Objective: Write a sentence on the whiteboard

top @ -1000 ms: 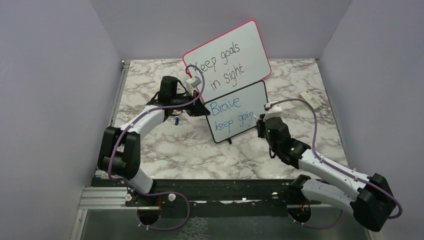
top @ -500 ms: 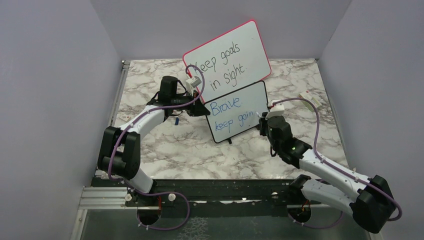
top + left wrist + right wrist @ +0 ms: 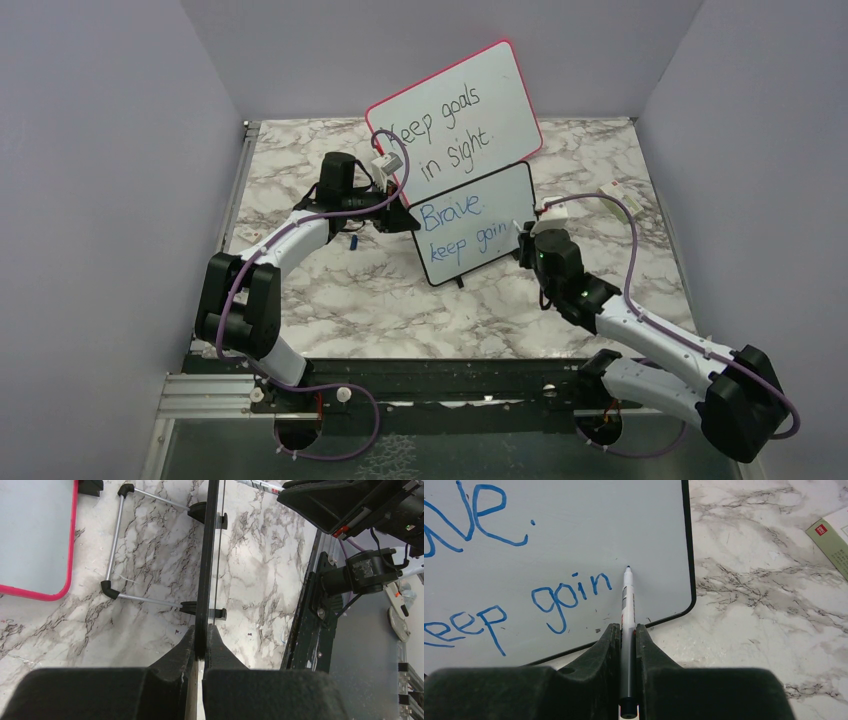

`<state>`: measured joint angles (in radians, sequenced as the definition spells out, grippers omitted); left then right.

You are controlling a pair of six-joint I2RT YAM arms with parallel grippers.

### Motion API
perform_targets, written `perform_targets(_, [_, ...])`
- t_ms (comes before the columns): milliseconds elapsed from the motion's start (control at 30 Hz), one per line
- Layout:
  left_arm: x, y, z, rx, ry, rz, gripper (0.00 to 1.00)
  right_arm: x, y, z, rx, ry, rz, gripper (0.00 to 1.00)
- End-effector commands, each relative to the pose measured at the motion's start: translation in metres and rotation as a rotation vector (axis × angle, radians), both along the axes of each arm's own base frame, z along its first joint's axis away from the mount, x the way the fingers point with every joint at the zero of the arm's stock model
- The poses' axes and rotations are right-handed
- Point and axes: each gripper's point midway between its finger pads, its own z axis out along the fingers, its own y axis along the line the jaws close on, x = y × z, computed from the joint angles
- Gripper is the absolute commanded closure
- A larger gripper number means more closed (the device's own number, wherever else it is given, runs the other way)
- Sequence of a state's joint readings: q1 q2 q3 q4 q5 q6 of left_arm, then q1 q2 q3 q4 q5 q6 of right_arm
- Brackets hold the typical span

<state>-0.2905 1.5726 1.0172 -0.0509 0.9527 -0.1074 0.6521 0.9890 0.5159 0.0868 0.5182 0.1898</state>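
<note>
Status: whiteboard [image 3: 475, 222] at frame centre, blue text unfinished

Small board with a thin black frame, rounded corners and little black feet. It stands tilted on the marble tabletop [image 3: 330, 290] at the centre of the top view, just below the pink-framed board [image 3: 455, 115]. The sentence [image 3: 559, 597] is in blue: "Brave." on the upper line, "keep goin" on the lower. Left claw [image 3: 201, 640] is clenched on the board's left edge. Right claw [image 3: 626, 630] is grasping a marker [image 3: 626, 605], tip just right of the "n"; contact can't be confirmed.
</note>
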Motion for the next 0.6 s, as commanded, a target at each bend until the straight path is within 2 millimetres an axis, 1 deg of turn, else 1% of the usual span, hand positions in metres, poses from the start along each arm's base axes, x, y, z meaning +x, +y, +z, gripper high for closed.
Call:
perform_targets(0, [-0.002, 0.002, -0.016, 0.053, 0.02, 0.006, 1.0, 0.008, 0.007, 0.013, 0.028, -0.038, 0.016, 0.99])
perform_targets(433, [-0.002, 0.002, -0.016, 0.054, 0.026, 0.007, 1.0, 0.008, 0.015, 0.024, 0.06, -0.068, 0.062, 1.0])
perform_targets(567, [-0.002, 0.002, -0.016, 0.055, 0.025, 0.008, 1.0, 0.007, 0.016, 0.023, 0.064, -0.067, 0.069, 0.99])
